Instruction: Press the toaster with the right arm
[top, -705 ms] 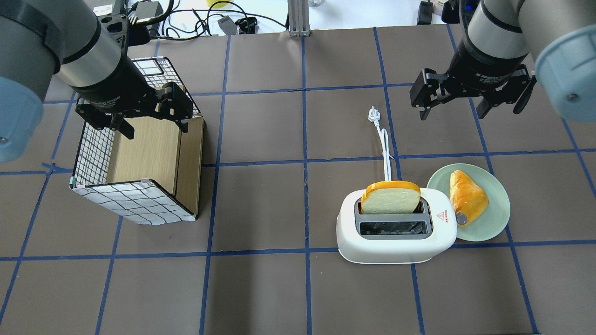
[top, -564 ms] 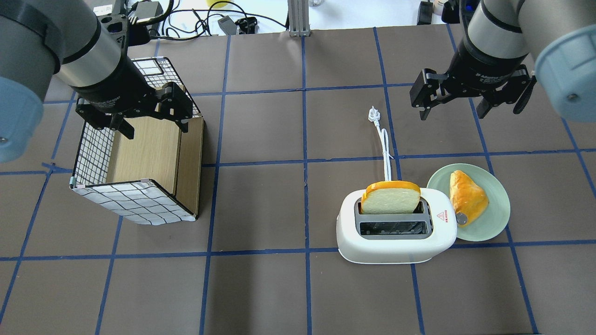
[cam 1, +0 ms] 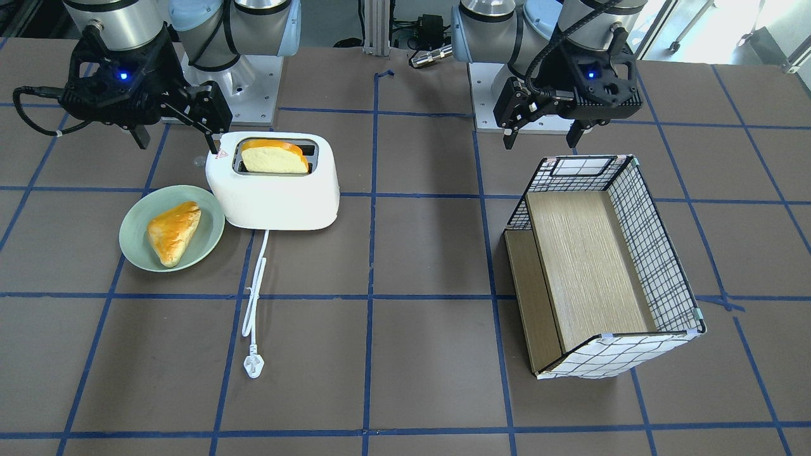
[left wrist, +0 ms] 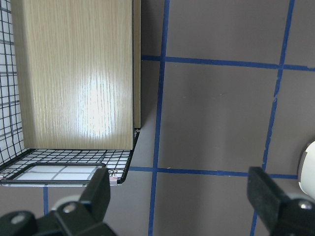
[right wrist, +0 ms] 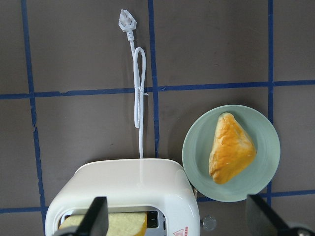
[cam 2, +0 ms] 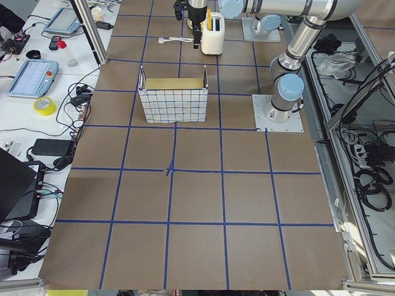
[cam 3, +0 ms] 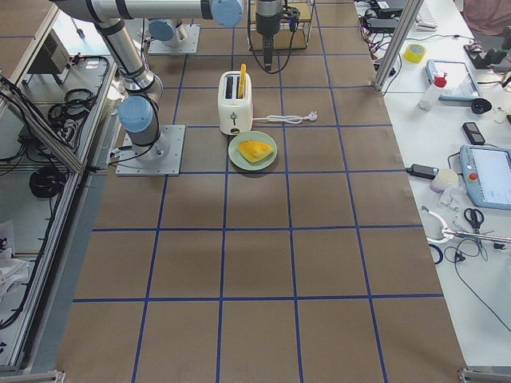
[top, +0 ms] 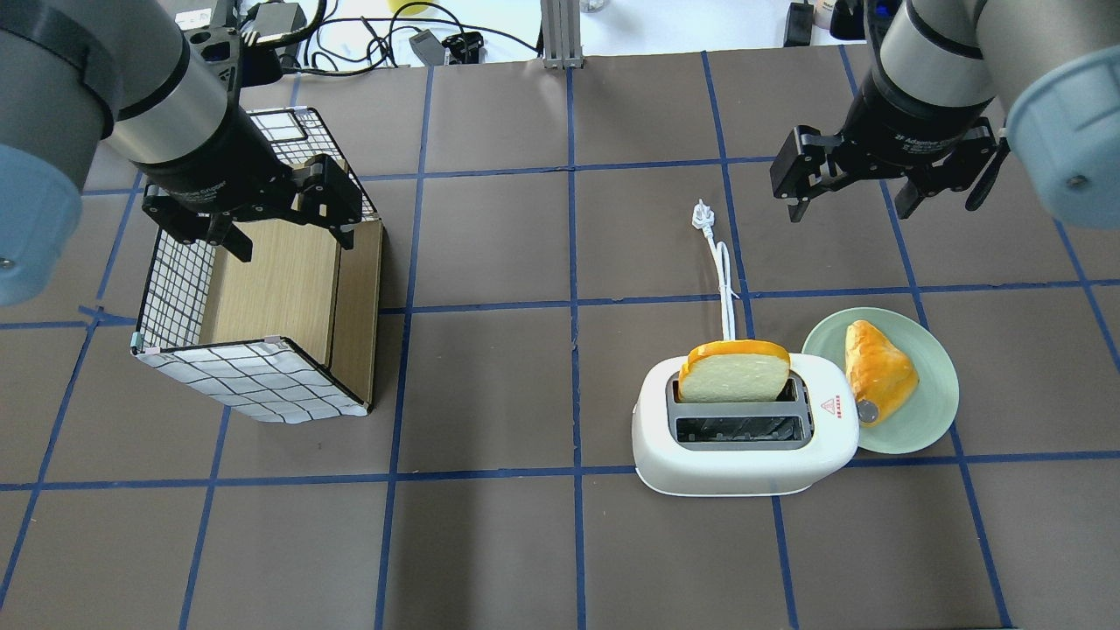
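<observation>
"Adaptive Gripper" on right tool (top: 847, 213); red warning triangle on toaster (top: 744, 457)

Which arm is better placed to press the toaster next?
Right. The right gripper hangs open near the toaster and green plate; the left gripper is over the wire basket, far from it.

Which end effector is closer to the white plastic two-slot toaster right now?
Right. The right end effector hovers in the air near the white rounded plastic toaster; the left end effector hovers far off over the grid-lined wire basket.
</observation>
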`<state>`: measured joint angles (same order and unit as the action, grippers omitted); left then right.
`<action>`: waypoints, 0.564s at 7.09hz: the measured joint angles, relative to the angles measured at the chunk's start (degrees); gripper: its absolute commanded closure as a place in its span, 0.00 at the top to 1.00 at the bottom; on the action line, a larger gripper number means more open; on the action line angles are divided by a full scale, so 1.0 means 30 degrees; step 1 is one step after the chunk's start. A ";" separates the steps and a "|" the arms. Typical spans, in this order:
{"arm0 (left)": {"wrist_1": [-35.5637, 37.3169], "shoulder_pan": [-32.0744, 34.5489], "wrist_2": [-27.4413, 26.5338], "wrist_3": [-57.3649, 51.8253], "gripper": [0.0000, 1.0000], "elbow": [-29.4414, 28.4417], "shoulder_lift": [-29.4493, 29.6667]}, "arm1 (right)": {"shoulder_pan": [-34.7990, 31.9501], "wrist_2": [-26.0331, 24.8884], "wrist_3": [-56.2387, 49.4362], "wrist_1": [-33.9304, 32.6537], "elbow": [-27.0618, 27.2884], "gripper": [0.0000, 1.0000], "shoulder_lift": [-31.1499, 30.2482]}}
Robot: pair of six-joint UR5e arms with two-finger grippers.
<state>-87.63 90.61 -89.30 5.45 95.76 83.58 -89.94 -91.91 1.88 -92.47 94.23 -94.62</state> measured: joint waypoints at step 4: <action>0.0000 0.0000 0.0006 0.0000 1.00 0.0005 0.0000 | 0.0005 -0.0112 0.0088 0.0384 -0.0042 1.00 -0.0019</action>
<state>-87.63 90.62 -89.28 5.45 95.78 83.58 -89.93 -92.25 2.14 -91.31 94.11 -94.68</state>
